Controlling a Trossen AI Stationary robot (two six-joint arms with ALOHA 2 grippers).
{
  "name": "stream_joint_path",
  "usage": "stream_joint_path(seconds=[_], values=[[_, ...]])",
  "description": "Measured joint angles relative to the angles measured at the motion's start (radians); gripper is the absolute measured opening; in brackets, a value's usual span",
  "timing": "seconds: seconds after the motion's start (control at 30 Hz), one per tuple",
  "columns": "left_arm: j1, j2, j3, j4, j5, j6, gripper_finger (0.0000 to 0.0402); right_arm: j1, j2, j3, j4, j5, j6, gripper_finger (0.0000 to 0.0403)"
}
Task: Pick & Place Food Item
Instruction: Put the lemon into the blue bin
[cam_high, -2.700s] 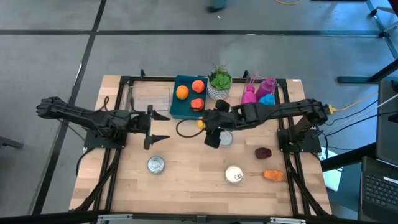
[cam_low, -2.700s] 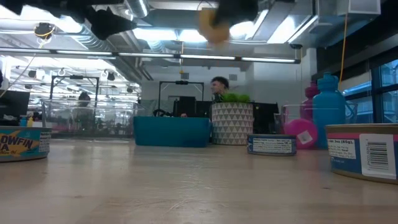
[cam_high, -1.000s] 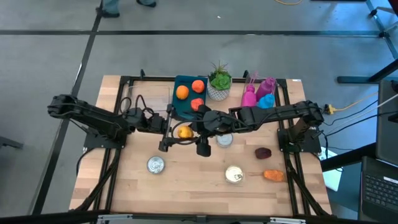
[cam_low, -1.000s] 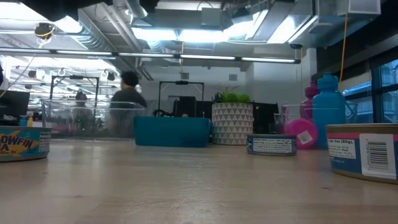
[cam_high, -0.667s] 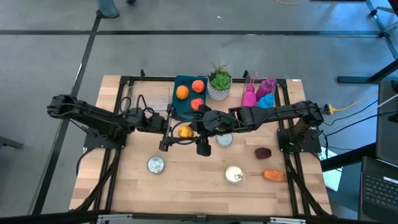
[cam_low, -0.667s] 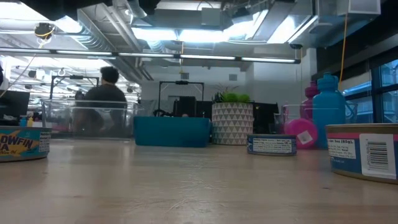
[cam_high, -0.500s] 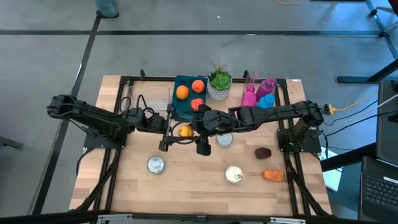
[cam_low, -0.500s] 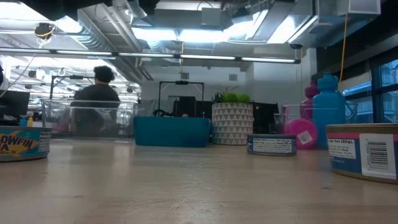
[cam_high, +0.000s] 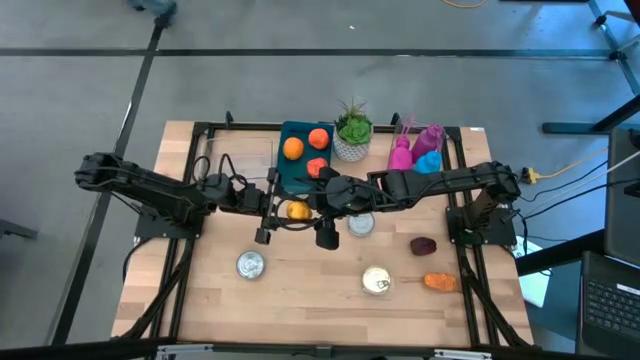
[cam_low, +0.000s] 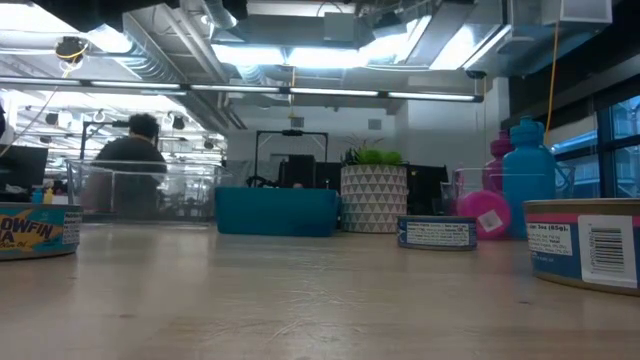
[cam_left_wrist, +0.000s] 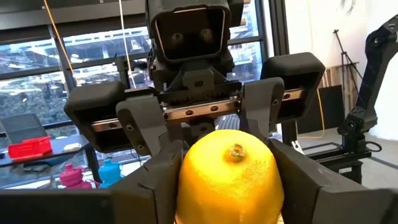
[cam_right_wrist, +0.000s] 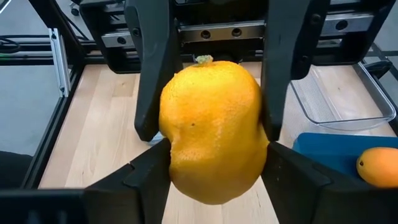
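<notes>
Since the earlier frame my left gripper (cam_high: 283, 210) had reached the lemon (cam_high: 297, 211) beside the blue tray (cam_high: 287, 172), fingers closing around it while my right gripper (cam_high: 310, 209) clamped it, so mid-handover, I judged the right must release next.

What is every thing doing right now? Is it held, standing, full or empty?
Lemon: in the air, gripped from both sides.
Right gripper: shut on the lemon.
Left gripper: shut on the lemon too.
Tray: holds three food pieces.
Clear box: empty.
Cans: lying flat on the table.
Plant: upright.
</notes>
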Motion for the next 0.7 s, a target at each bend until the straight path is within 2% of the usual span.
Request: stream_joint_path(seconds=[0.4, 0.53, 0.7], values=[[0.057, -0.055, 0.0, -0.09, 0.03, -0.009, 0.0183, 0.015, 0.0, 0.0, 0.0, -0.067, 0.048, 0.0309], [0.082, -0.091, -0.001, -0.152, 0.03, -0.007, 0.0182, 0.016, -0.002, 0.002, -0.056, -0.05, 0.076, 0.0331], [0.165, -0.145, -0.001, -0.259, -0.119, -0.017, 0.0182, 0.021, -0.001, 0.0, -0.254, 0.038, 0.142, 0.0342]])
